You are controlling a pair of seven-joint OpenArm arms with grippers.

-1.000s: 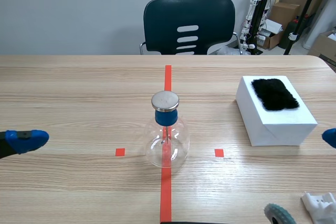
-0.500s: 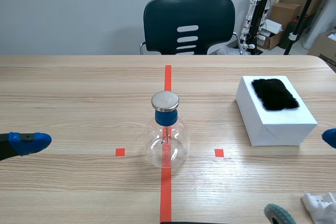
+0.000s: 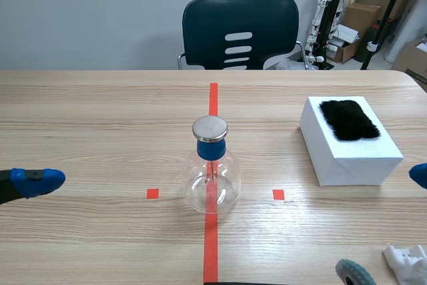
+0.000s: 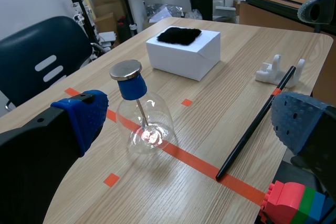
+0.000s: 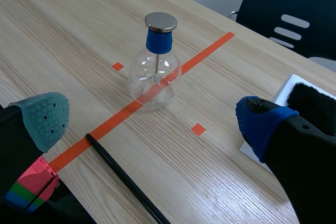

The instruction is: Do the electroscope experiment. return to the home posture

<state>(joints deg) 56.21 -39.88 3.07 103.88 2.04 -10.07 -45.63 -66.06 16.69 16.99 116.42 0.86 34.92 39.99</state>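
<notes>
The electroscope, a clear glass flask (image 3: 211,177) with a blue stopper and a round metal cap (image 3: 210,127), stands on the red tape line at the table's middle. On a white box (image 3: 347,158) at the right lies a black fur pad (image 3: 348,119). A thin black rod (image 4: 253,128) lies near the table's front edge, crossing the tape; it also shows as the rod (image 5: 125,179) under my right gripper. My left gripper (image 4: 193,116) is open and holds nothing, low at the left edge (image 3: 30,183). Off to the right, my right gripper (image 5: 152,119) is open too, away from the flask (image 5: 154,73).
A white plastic stand (image 3: 407,261) sits at the front right corner; it is the stand (image 4: 278,71) seen past the rod. A coloured brick-like block (image 4: 289,205) shows under each wrist. A dark chair (image 3: 240,30) stands behind the table, with boxes and tripods at the back right.
The left gripper's blue pad slid slightly lower and inward a second ago and has kept still since. Flask, box and right gripper have not moved.
</notes>
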